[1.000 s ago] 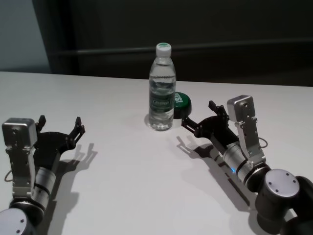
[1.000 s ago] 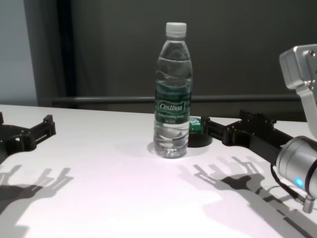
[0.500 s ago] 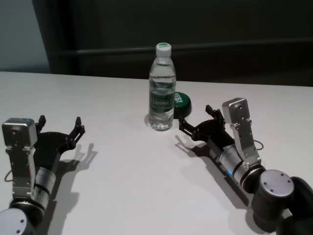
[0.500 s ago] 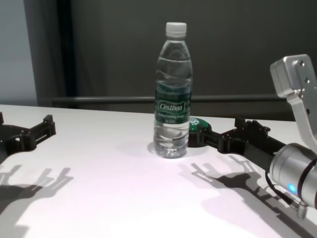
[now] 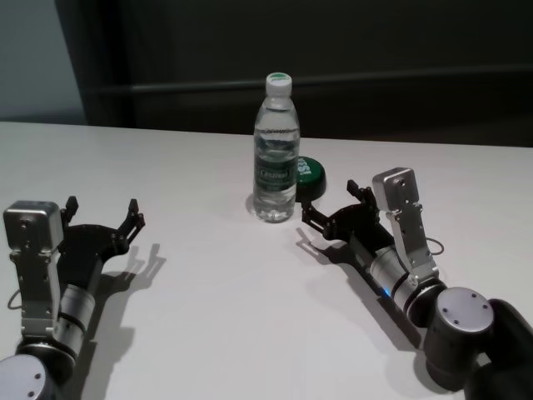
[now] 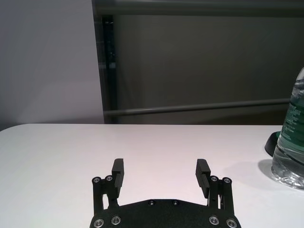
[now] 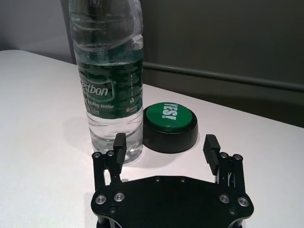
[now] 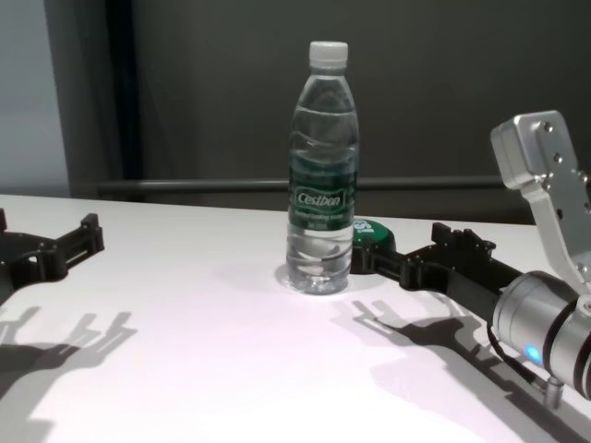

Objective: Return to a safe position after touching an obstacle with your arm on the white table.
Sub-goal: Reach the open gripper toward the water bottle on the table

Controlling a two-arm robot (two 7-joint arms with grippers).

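Observation:
The clear water bottle (image 5: 276, 158) with a white cap and green "Cestbon" label stands upright on the white table (image 5: 208, 317). It also shows in the chest view (image 8: 323, 185), the right wrist view (image 7: 107, 71) and the left wrist view (image 6: 290, 142). My right gripper (image 5: 330, 198) is open and empty, low over the table just right of the bottle's base. One fingertip (image 7: 119, 142) is right beside the bottle; I cannot tell whether it touches. My left gripper (image 5: 102, 205) is open and empty at the near left, far from the bottle (image 6: 160, 167).
A low black button with a green top (image 5: 310, 172) sits just behind and right of the bottle, ahead of the right gripper's open fingers (image 7: 170, 118). A dark wall with a rail runs beyond the table's far edge.
My right gripper and wrist have moved left towards the bottle's base, closing the gap. The bottle, the button and the left arm have not moved.

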